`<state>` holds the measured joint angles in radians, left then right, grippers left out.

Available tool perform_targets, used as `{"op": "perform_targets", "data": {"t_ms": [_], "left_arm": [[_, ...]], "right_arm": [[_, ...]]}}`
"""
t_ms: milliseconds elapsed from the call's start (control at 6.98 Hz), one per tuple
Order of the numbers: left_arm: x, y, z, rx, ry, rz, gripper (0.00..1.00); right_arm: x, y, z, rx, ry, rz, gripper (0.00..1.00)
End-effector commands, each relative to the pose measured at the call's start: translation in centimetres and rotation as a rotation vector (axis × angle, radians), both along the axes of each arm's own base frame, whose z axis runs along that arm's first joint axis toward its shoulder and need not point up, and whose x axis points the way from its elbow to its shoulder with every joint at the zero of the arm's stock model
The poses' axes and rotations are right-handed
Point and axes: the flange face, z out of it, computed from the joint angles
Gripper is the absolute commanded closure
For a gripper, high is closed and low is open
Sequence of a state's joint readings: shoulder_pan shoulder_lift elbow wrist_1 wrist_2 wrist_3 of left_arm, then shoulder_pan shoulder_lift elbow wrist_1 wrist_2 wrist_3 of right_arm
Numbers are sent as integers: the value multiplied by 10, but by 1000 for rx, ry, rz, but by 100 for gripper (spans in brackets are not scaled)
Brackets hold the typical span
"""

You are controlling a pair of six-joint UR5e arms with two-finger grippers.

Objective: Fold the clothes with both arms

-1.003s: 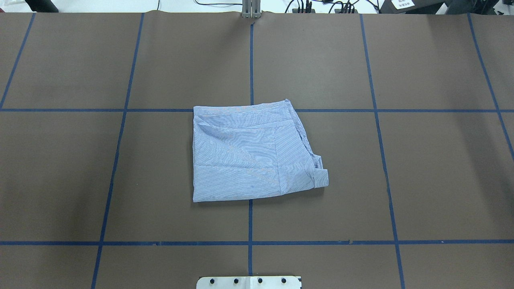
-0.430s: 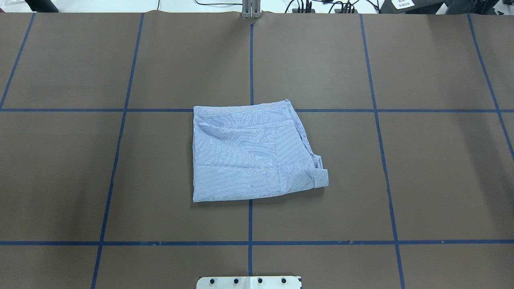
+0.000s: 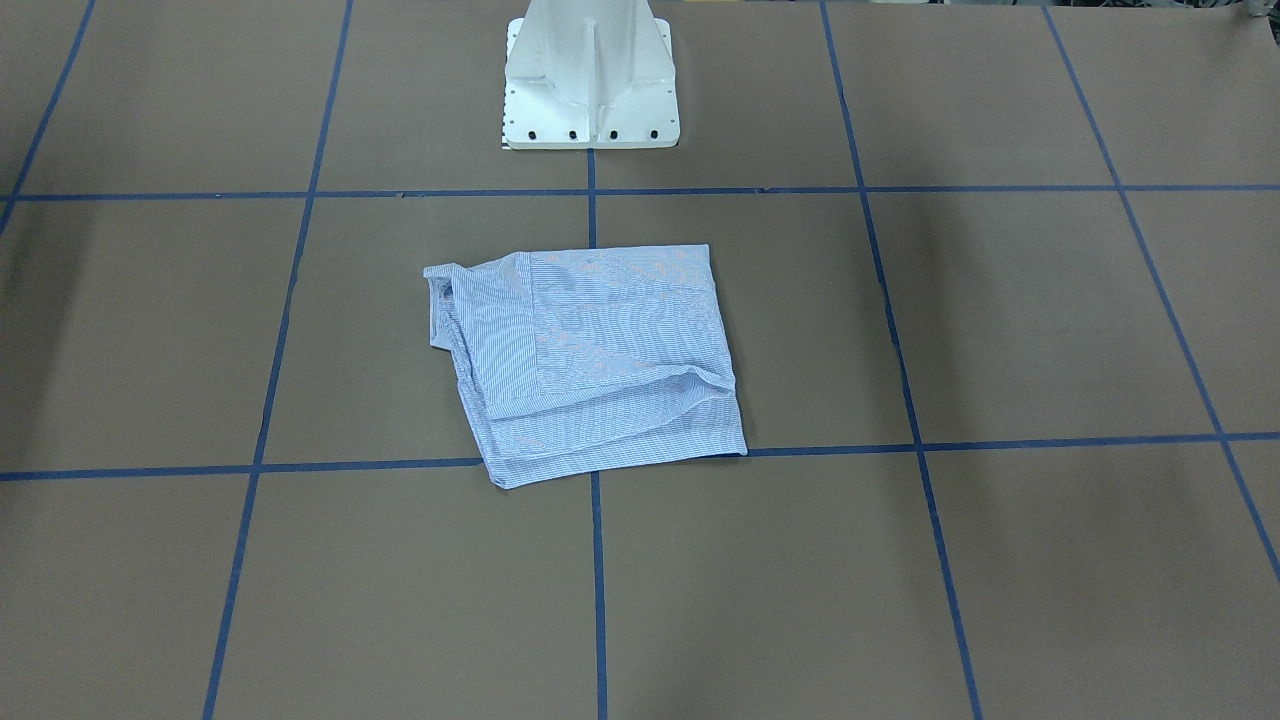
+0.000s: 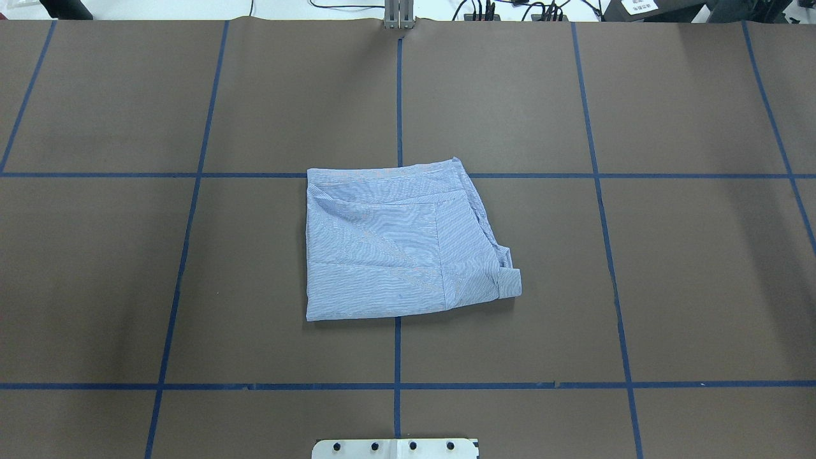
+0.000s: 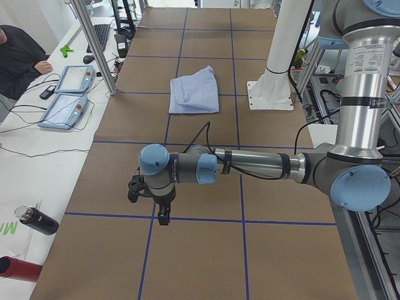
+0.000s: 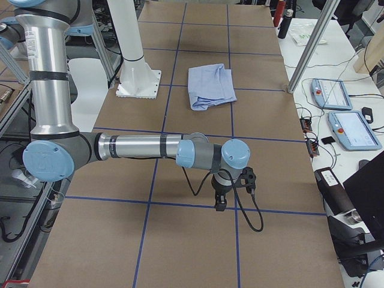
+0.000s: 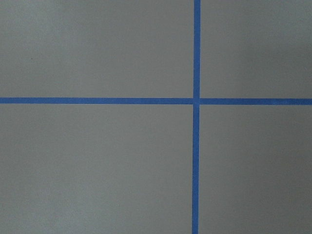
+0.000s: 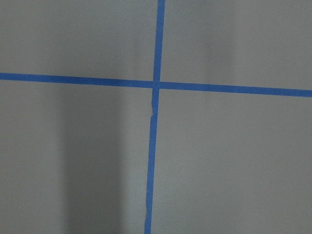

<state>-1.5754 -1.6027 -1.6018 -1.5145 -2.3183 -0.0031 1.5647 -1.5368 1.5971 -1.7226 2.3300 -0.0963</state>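
Seeing no change: shirt (image 4: pixel 401 245) stays folded, centre of table (image 4: pixel 127 287); left gripper (image 5: pixel 162 215), right gripper (image 6: pixel 220 203) parked near its ends, aperture unreadable; fold looks done.

Overhead: looks down on worktop (image 4: pixel 127 268).
Front: faces the base (image 3: pixel 590 80), steeply down.
Sides: from each worktop end.
Wrists: close over tape (image 7: pixel 196 156).
Shared: shirt (image 4: pixel 382 248), four views.

Shirt (image 4: pixel 395 248): thin cloth, matt, softly creased. Surface (image 4: pixel 701 287): matt brown paper, smooth; blue tape lines (image 4: pixel 397 357). Left arm (image 5: pixel 256 164) tube: brushed metal, satin.
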Motion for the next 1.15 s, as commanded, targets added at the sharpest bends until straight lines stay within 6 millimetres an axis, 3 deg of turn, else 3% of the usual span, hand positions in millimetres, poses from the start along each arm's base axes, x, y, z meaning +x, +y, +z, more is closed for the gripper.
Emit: {"op": "perform_targets", "data": {"t_ms": [0,143,286,1003], "left_arm": [[0,-1,-2,3,0,-1,1],[0,-1,-4,5,0,-2,1],[0,-3,-5,8,0,-2,1],[0,-2,-4,8,-1,-1,1]], "right_arm": [[0,20,-5,-30,4,48,0],[0,39,-10,-9,4,65,0],[0,43,-14,-40,5,106,0],[-3,44,-11,-47,3,102,0]]}}
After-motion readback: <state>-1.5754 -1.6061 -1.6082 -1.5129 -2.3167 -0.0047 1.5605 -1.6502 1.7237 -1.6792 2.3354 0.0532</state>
